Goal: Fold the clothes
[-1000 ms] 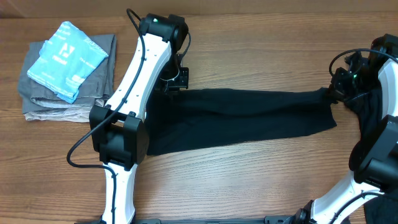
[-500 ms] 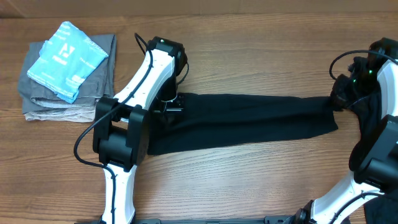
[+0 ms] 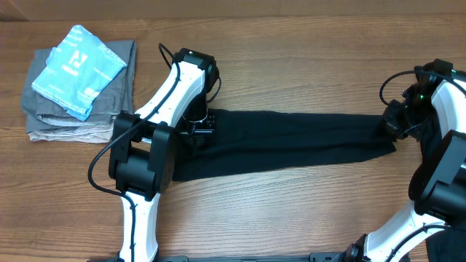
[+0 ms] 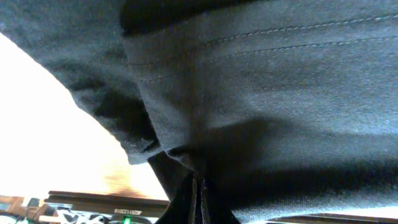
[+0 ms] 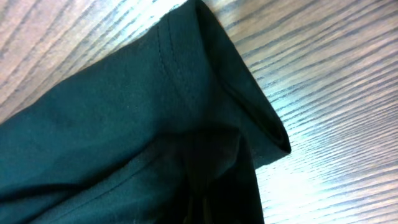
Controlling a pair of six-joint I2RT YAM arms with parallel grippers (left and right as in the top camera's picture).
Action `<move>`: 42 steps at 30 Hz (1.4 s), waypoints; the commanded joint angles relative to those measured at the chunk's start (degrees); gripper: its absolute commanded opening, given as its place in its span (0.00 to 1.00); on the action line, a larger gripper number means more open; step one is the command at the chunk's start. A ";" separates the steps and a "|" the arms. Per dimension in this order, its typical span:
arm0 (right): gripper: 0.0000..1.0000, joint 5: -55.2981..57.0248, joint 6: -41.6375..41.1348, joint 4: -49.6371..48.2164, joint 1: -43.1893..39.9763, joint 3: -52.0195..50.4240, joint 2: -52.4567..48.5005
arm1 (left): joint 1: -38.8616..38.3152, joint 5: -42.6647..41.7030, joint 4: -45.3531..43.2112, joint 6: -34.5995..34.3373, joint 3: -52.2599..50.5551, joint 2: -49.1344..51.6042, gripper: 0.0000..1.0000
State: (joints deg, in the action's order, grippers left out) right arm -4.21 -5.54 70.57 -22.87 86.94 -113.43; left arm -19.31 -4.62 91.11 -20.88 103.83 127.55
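A black garment [image 3: 291, 142] lies stretched in a long band across the wooden table. My left gripper [image 3: 202, 124] is shut on its left end, low over the table. In the left wrist view the fingertips [image 4: 198, 199] pinch the dark cloth [image 4: 267, 93], whose stitched hem fills the frame. My right gripper [image 3: 393, 120] is shut on the garment's right end. In the right wrist view the folded black cloth [image 5: 124, 124] with a seamed corner runs into the fingers [image 5: 202, 205], which are mostly hidden by fabric.
A stack of folded clothes sits at the far left: a grey garment [image 3: 44, 120] with a light blue folded piece [image 3: 76, 69] on top. Bare wooden table [image 3: 306, 65] lies behind and in front of the black garment.
Both grippers have moved toward the front edge with the garment's ends. The left end has dropped a little lower over the table, and the band lies about as straight as before.
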 commanded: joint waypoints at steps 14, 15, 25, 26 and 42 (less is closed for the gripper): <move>0.67 -7.02 -0.48 1.60 -0.35 5.60 2.21 | 0.94 1.73 5.09 3.08 0.35 -1.57 0.71; 0.67 -9.11 -0.46 2.99 -0.35 8.11 2.21 | 1.33 1.60 5.29 3.08 1.25 -1.57 0.70; 0.43 -12.41 2.71 21.77 2.71 24.48 2.21 | 1.55 -5.49 5.70 3.15 10.95 -1.66 0.04; 0.30 -12.41 2.73 22.16 3.10 23.63 2.21 | 1.05 -5.51 5.55 3.13 10.14 -1.66 0.04; 0.04 -12.61 0.35 3.34 11.39 -6.21 2.21 | -7.87 -5.25 -7.37 -0.37 -8.09 -1.66 0.04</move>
State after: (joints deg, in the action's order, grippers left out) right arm -16.29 -3.66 75.94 -13.02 84.29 -111.61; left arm -27.20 -9.89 86.83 -18.79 99.13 126.96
